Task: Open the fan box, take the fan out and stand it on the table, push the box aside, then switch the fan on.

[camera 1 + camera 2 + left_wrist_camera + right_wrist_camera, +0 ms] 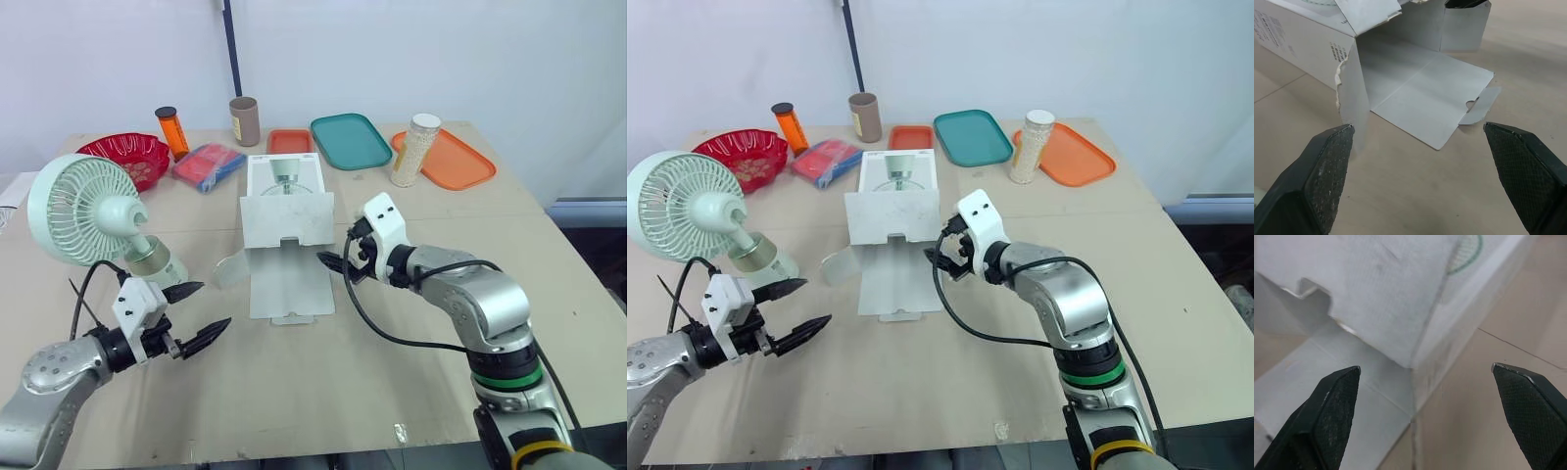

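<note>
A pale wooden table (pixel 392 392) stands against a plain light wall. At its middle lies the white fan box (pixel 286 220), its flaps spread open toward the robot. The pale green fan (pixel 73 211) stands upright on the table at 9 o'clock from the box. The left gripper (pixel 211 305) hovers at 7 o'clock from the box, near the fan's base, fingers spread wide and empty. The right gripper (pixel 336 266) sits at 3 o'clock, just beside the box's wall, likewise wide open, holding nothing. A red bowl (pixel 127 157), teal tray (pixel 350 140) and orange tray (pixel 456 159) line the far edge.
</note>
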Controlling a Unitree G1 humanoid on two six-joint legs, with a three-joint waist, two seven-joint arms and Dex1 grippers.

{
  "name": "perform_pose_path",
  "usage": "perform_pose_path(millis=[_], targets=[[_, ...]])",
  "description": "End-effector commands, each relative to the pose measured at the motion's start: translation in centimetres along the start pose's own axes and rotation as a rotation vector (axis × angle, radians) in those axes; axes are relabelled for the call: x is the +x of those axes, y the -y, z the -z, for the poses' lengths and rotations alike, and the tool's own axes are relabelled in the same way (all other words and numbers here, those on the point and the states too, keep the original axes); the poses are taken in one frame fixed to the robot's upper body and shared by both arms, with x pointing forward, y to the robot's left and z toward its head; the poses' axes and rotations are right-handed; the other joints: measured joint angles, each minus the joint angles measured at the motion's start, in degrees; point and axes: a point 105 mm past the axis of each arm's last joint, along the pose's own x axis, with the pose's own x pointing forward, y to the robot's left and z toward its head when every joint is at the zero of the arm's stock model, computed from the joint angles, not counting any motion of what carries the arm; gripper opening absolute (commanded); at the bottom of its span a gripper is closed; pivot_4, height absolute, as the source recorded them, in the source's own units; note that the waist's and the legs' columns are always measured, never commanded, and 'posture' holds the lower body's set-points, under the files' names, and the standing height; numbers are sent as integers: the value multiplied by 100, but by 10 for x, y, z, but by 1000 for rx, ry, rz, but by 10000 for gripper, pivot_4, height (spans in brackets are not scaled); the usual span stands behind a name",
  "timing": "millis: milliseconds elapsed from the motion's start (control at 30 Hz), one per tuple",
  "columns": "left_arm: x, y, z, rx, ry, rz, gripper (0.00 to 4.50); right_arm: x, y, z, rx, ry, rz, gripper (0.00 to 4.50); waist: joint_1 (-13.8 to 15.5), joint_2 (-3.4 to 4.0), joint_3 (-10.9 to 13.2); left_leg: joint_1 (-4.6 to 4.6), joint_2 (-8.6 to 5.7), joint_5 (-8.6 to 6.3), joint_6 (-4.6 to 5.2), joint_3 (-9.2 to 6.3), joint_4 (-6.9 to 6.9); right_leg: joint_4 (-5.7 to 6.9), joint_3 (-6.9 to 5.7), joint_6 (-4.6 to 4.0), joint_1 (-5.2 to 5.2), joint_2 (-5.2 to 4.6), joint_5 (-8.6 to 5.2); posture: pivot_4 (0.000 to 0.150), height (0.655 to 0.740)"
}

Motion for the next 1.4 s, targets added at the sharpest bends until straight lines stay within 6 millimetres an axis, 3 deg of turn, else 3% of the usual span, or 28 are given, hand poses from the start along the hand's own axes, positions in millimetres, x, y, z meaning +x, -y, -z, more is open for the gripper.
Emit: perform_pose_path(millis=[33, 167, 200, 567, 800, 1033, 1133, 1233, 1400], targets=[[0, 9, -7, 24, 21, 14, 45000, 8, 9, -12, -13, 48, 44, 44074, -12, 0, 0, 1, 1, 0, 0, 2, 0, 0, 1, 0, -1, 0, 0, 1500, 7400], [1, 8, -1, 11, 21, -13, 45000, 24, 17, -3, 4, 30, 73, 44074, -4, 1, 1, 1, 1, 0, 0, 5, -2, 2, 3, 0, -3, 0, 0, 1500, 7400], [2, 8, 0, 10, 22, -20, 45000, 26, 19, -2, 6, 29, 79, 41818, -4, 1, 0, 1, 0, 0, 0, 5, -2, 2, 3, 0, -3, -1, 0, 1500, 7400], [3, 8, 9, 15, 14, -43, 45000, 27, 38, -3, 60, 52, 192, 1426, -4, 0, 0, 1, 0, 0, 0, 6, -2, 3, 4, 0, -3, -1, 0, 1500, 7400], [4, 13, 15, 3, -2, -21, 45000, -1, 52, -6, 64, 53, 253, 1426, 11, 1, 0, -2, -3, 0, 1, 2, -2, 4, 2, 0, -2, -5, 0, 1500, 7400], [4, 11, 23, 0, -24, 17, 45000, -62, 81, 12, 107, -14, 416, 1426, 14, 3, 1, -4, -4, -1, 3, 2, -2, 2, 1, 0, -2, -4, 0, 1500, 7400], [8, 6, 26, -4, -25, 23, 45000, -92, 102, 34, 174, -67, 544, 1426, 14, 3, 0, 1, -3, -2, 4, 4, 0, 2, 3, 0, 2, -1, 0, 1500, 7400], [15, 6, 30, -15, -25, 54, 45000, -137, 133, 61, 247, -119, 753, 1426, 54, 5, -4, 0, -4, -2, 5, 3, 0, 1, 2, 2, 6, -2, -1, 1500, 7400], [25, 7, 31, -5, -22, 103, 45000, -188, 168, 75, 318, -116, 1014, 1426, 54, 9, -4, 3, -8, -3, 7, 16, 0, -1, 14, 6, 6, -4, -2, 1500, 7400]])
